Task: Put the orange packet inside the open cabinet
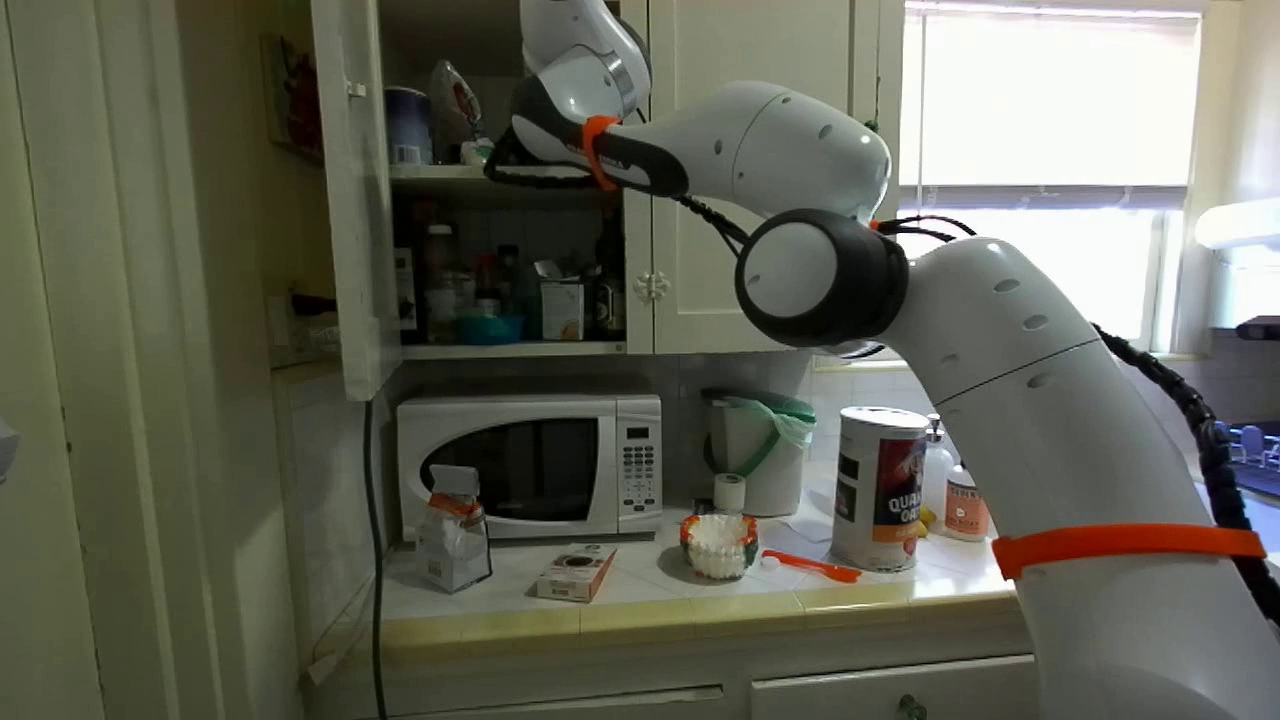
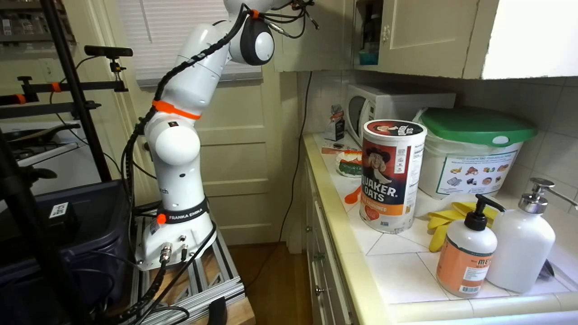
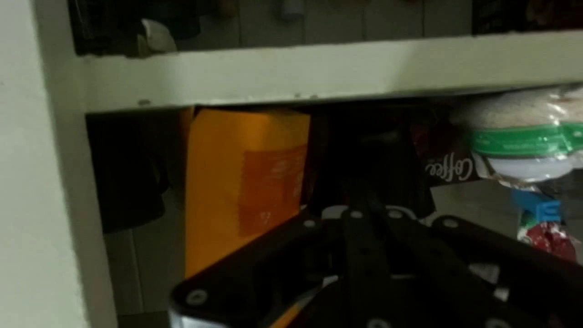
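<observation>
Pointing end effector (image 3: 372,200) into open cabinet (image 1: 515,349), arm (image 1: 985,350) raised, bent.

In an exterior view the sightline met the open cabinet (image 1: 515,350) and counter (image 1: 640,622) nearly head-on, the arm (image 1: 1030,340) close at right. In an exterior view it ran along the counter past a near soap bottle (image 2: 465,259); both exterior views shared the arm, microwave (image 1: 525,465) and oats canister (image 2: 392,176). The wrist view, upside down, peered closely into the open cabinet.
</observation>
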Controlling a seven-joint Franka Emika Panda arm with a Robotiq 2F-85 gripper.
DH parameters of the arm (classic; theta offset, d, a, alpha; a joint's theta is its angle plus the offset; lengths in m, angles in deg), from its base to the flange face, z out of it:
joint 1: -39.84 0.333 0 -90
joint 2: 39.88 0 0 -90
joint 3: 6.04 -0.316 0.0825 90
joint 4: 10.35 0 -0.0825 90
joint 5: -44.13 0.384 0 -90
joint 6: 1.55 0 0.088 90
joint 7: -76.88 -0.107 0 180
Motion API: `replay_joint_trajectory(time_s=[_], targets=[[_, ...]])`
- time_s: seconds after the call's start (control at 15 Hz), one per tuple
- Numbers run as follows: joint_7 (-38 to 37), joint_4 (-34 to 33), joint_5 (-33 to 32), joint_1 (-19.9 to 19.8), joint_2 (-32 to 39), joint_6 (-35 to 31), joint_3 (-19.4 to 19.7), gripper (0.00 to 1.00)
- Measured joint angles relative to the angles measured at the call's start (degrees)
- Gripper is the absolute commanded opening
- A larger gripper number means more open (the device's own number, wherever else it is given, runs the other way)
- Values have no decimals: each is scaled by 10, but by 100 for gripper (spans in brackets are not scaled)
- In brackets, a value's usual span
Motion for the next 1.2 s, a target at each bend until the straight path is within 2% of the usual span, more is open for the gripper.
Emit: replay_joint_trajectory(time_s=[0.2, 0.27, 0.33, 0.4, 0.53, 0.73, 0.93, 1.07, 1.2], targets=[[27, -2, 28, -6, -20, 15, -22, 0], [54, -10, 65, -4, -26, 32, -17, 0], [89, -25, 111, 2, -30, 58, -7, 6], [123, -37, 156, 4, -38, 87, -2, 27], [180, -45, 243, 3, -66, 145, 13, 40], [253, -47, 375, -2, -116, 256, 58, 63], [304, -48, 493, -26, -157, 374, 91, 87], [326, -48, 569, -53, -176, 445, 102, 100], [342, -49, 638, -82, -190, 517, 110, 100]])
